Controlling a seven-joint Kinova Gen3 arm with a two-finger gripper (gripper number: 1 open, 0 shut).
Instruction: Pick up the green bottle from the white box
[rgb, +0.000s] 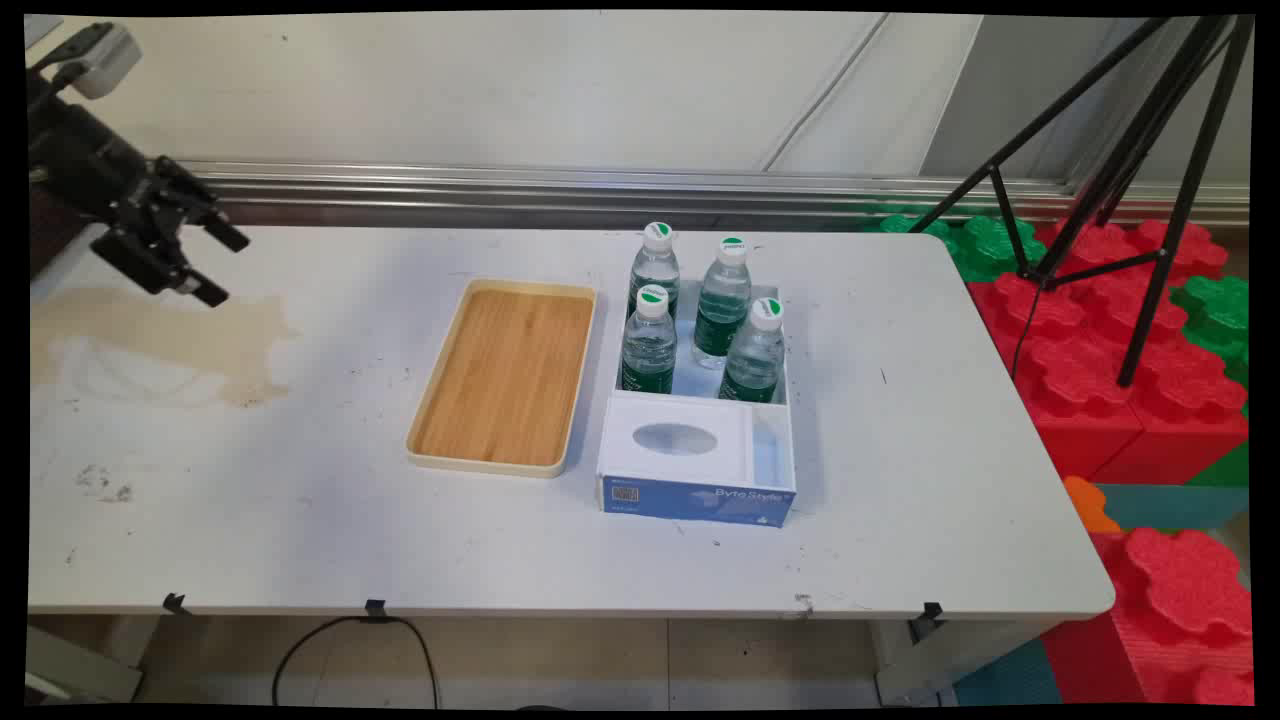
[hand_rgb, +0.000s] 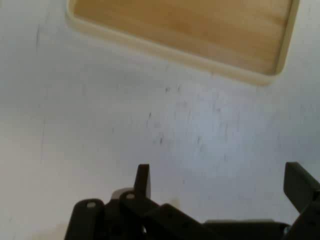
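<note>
Hovering above the table's (rgb: 300, 520) far left corner, my gripper (rgb: 215, 265) holds nothing; its two fingers are spread wide apart and point out over the tabletop toward the middle. Main view: a tan stain (rgb: 160, 340) lies on the surface just below and beside me. Well apart, near the table's centre, the wooden tray (rgb: 505, 375) with its cream rim lies flat and bare, long side running from far edge to near edge. Just beside its right side stands a white and blue box (rgb: 700, 495) — four water bottles (rgb: 650, 340) upright in its far compartment, packed two by two so the walls keep them from tipping. The box's near part is a white panel with an oval opening; a narrow slot sits at its right. A black tripod (rgb: 1130, 160) stands off the table's right edge, over red and green foam blocks (rgb: 1100, 350).

Hand view: my fingers (hand_rgb: 142, 181) rise from the bottom edge, well separated — bare, scuffed tabletop between them. The tray's rim and wood floor cross the top; I touch neither.
</note>
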